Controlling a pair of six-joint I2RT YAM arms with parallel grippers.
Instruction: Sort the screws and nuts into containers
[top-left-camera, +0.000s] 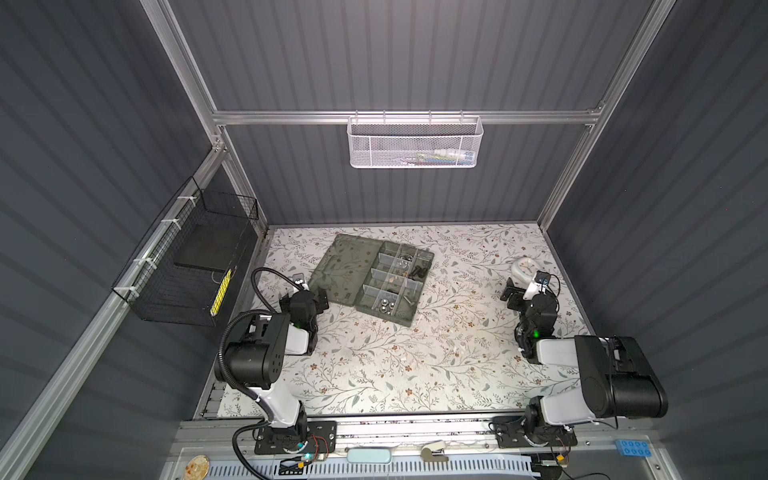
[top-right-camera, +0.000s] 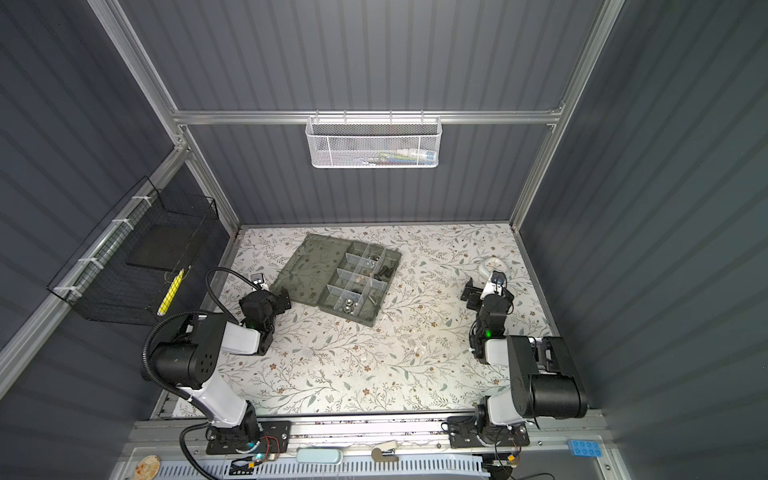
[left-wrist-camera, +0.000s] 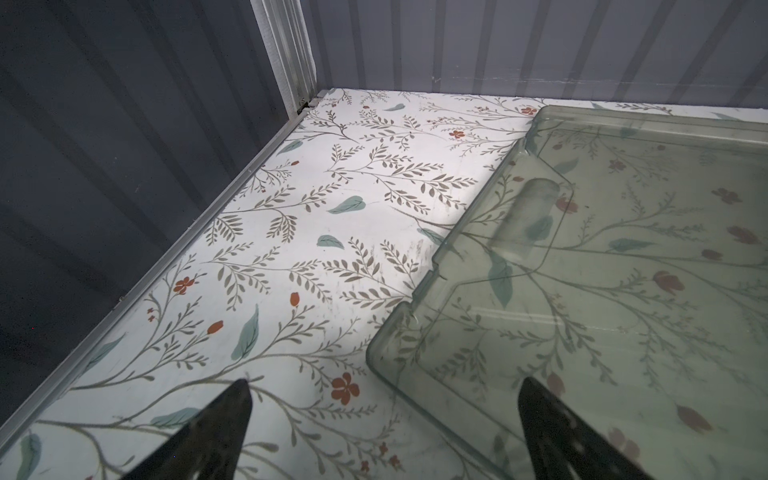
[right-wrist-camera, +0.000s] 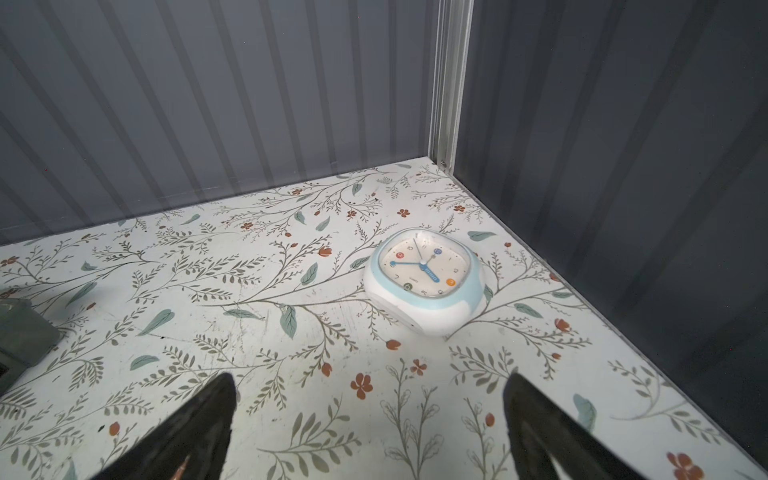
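The containers are compartments of a grey-green organiser box (top-left-camera: 409, 321) (top-right-camera: 366, 322) at the table's back middle. Its lid (top-left-camera: 345, 266) (left-wrist-camera: 623, 270) lies open flat to the left. Silver nuts (top-left-camera: 384, 306) (top-right-camera: 351, 306) sit in a near compartment and black screws (top-left-camera: 417, 272) (top-right-camera: 384, 271) in a far one. My left gripper (top-left-camera: 322, 300) (top-right-camera: 284, 301) (left-wrist-camera: 386, 382) is open and empty at the lid's near left corner, one fingertip over the lid. My right gripper (top-left-camera: 512, 291) (top-right-camera: 471, 291) (right-wrist-camera: 370, 376) is open and empty over bare table, far right of the box.
A white and blue clock (right-wrist-camera: 424, 278) (top-left-camera: 524, 266) lies just beyond the right gripper near the back right corner. A white mesh basket (top-left-camera: 415, 143) hangs on the back wall. On the left wall hangs a black wire basket (top-left-camera: 187, 270). A box corner (right-wrist-camera: 25, 332) shows in the right wrist view.
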